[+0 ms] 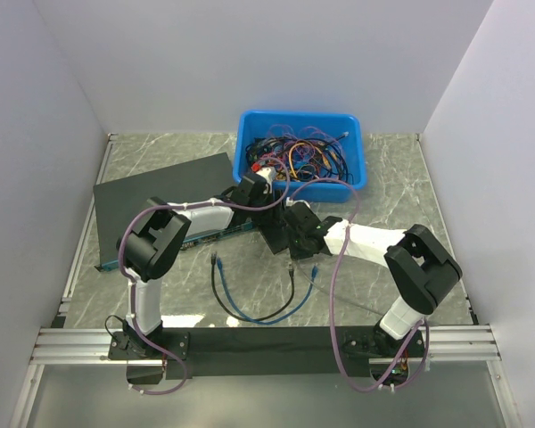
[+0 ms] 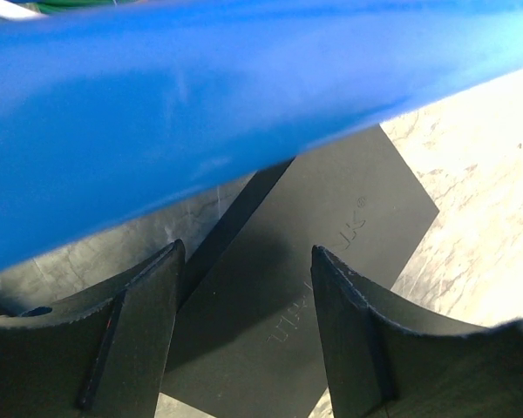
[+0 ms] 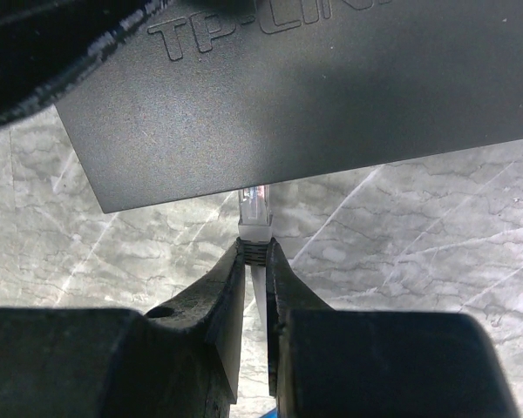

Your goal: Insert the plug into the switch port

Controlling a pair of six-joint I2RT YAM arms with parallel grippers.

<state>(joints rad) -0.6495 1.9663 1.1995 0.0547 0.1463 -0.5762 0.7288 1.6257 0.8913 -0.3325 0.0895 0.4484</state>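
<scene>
right gripper (image 3: 254, 248) is pinched tight on the plug (image 3: 254, 207). the clear connector sticks straight out past its fingertips, with the jaws clamped on its rear end. directly ahead of the tips is the near edge of the black switch box (image 3: 331, 104), and the plug's nose meets that edge and slips out of sight beneath it. the switch port itself is hidden under the lip, so i can't tell how far in the plug sits. marbled table (image 3: 418, 226) lies either side of the fingers. over to the left gripper (image 2: 247, 252): its jaws are spread wide, with the box's flat top showing between and beyond the fingers (image 2: 148, 331). i can't tell whether they grip it. the blue bin (image 2: 200, 104) wall looms just ahead.
</scene>
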